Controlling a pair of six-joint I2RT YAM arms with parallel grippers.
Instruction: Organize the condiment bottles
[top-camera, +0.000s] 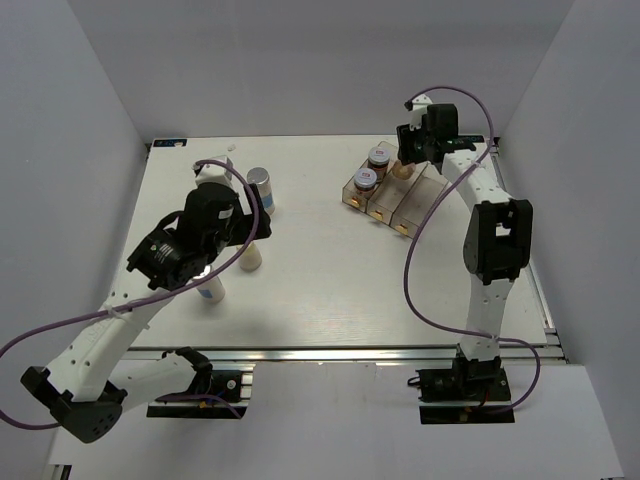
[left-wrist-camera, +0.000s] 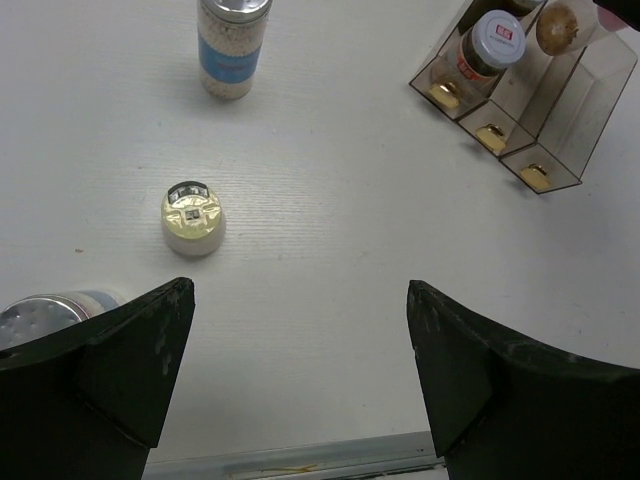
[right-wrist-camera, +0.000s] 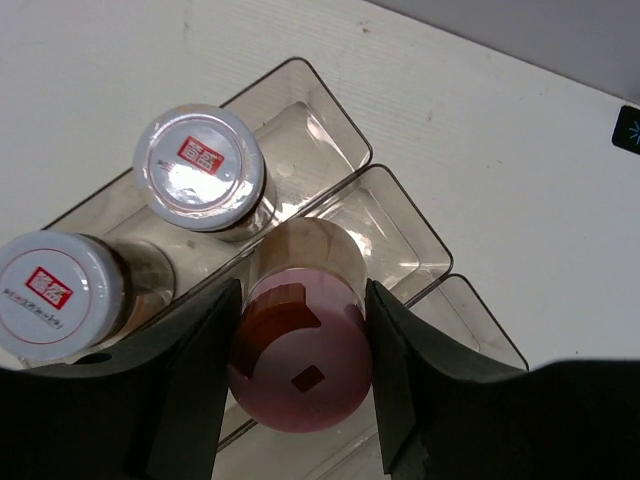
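The right hand (right-wrist-camera: 298, 392) pinched the pink-lidded bottle (right-wrist-camera: 302, 325) over the middle slot of the tray (top-camera: 417, 206), while the left hand (left-wrist-camera: 300, 372) hung spread above open desk (left-wrist-camera: 330, 200) left of it.

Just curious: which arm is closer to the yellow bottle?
Left. The left fingers hover open near the yellow bottle; the right fingers grip a pink-lidded bottle at the tray, far across.

Clear brownish three-slot tray (top-camera: 418, 205) sits on white table (top-camera: 330, 280).
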